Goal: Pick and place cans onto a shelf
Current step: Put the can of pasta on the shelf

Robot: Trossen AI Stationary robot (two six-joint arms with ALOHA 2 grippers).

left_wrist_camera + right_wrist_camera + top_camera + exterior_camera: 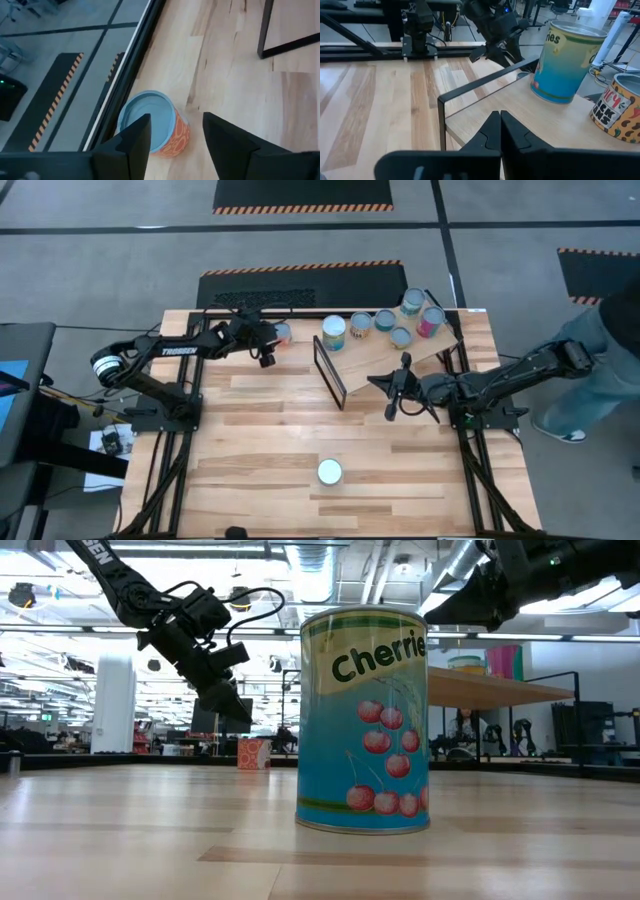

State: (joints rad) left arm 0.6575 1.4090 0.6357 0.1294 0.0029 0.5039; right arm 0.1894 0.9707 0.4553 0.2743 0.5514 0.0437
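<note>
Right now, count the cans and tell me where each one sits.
8. Six on the shelf: cans at, plus a lid-like disc, the sixth. One orange can under the left gripper; one cherry can near the table's front.

eight cans (334, 332), one shelf (385, 358), two claws (268, 358)

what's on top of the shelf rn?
Six cans stand on the shelf, clustered along its far edge. The right gripper hovers over the near edge, covering some board there.
</note>
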